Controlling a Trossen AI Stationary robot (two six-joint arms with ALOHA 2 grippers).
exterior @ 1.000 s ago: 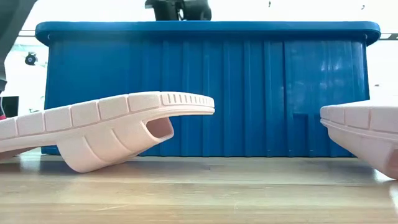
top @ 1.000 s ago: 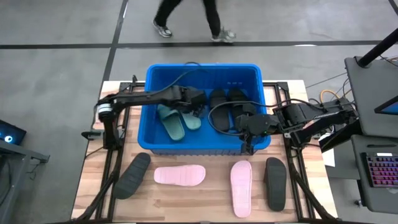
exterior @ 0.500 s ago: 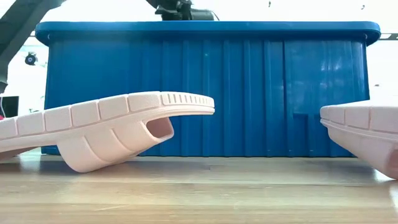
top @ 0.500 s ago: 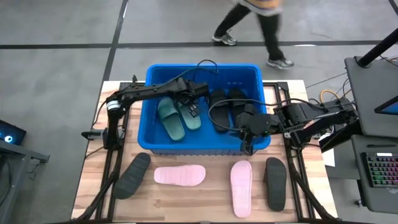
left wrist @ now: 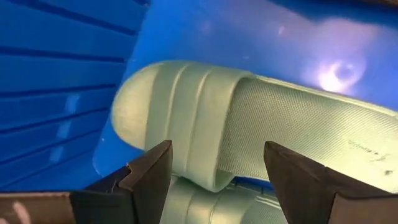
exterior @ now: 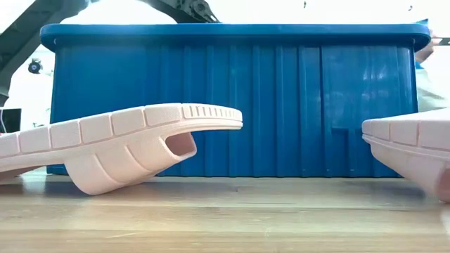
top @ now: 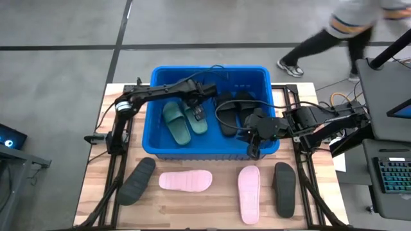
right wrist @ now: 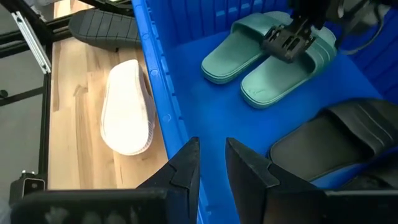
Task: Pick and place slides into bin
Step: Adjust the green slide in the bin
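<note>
Bright blue and ribbed, the large rectangular plastic bin sits at the back of the pale wooden bench, holding a pair of dark green rubber slides on its left side and a pair of black rubber slides on its right. The left end effector hangs inside the bin just above the green pair, its two dark fingers spread wide on either side of one green sandal's strap and gripping nothing. The right end effector waits over the bin's front right wall, fingers parted by a narrow gap and empty. Four slides lie on the bench in front of the bin: a charcoal slide at far left, a pale pink slide lying crosswise beside it, a second pale pink slide pointing toward the bin, and a second charcoal slide at far right. A person walks across the grey floor beyond the bench.
</note>
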